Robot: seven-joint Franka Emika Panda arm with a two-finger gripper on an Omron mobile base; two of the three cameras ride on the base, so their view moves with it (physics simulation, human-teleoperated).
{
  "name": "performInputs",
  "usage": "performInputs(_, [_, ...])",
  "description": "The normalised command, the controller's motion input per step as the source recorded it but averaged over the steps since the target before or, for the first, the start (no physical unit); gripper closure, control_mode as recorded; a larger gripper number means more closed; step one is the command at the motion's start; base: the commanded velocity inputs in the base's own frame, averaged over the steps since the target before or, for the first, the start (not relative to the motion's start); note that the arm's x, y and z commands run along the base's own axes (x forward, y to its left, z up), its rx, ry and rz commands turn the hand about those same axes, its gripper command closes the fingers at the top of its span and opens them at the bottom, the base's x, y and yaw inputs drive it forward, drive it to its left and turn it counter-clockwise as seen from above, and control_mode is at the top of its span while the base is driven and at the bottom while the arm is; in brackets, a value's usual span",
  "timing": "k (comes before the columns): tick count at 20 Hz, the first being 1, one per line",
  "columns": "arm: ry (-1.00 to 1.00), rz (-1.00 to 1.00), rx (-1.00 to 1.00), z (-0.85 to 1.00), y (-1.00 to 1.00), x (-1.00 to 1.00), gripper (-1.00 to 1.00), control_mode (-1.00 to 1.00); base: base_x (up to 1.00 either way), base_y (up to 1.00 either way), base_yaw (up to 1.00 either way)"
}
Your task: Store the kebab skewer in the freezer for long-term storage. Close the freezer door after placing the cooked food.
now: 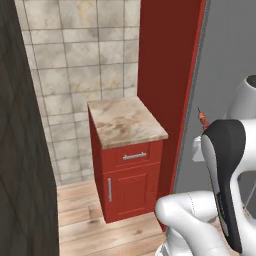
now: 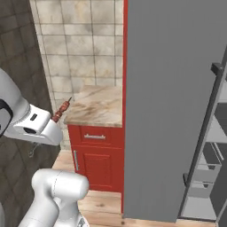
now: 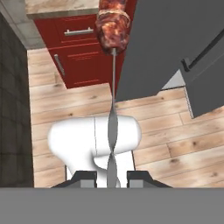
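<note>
though clamped, kebab skewer (image 3: 113,87) beyond hand (image 3: 111,177)

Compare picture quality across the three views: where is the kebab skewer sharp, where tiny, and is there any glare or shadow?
Hand view: kebab skewer large, meat slightly soft, gripper shut on it. Left base view: skewer tiny. Right base view: skewer small; freezer door flatly lit, no glare or cast shadow.

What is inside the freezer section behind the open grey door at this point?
Past the freezer door, the freezer shows grey shelves and clear bins, nothing visibly stored. The door covers most of it. The kebab skewer is outside, clamped in the gripper.
</note>
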Motion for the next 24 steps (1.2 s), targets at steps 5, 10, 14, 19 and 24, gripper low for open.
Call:
performInputs(5, [0.0, 0.0, 0.0, 0.0, 0.0, 0.0, 1.0, 1.0, 0.0, -0.71, -0.01])
performInputs(10, [0.0, 0.0, 0.0, 0.0, 0.0, 0.0, 1.0, 1.0, -0.03, -0.88, 0.0])
performInputs(14, [0.0, 0.0, 0.0, 0.0, 0.0, 0.0, 1.0, 1.0, -0.1, -0.74, -0.05])
performInputs(19, [0.0, 0.0, 0.0, 0.0, 0.0, 0.0, 1.0, 1.0, -0.01, -0.7, -0.24])
performInputs(24, [0.0, 0.0, 0.0, 0.0, 0.0, 0.0, 1.0, 1.0, 0.0, -0.57, -0.35])
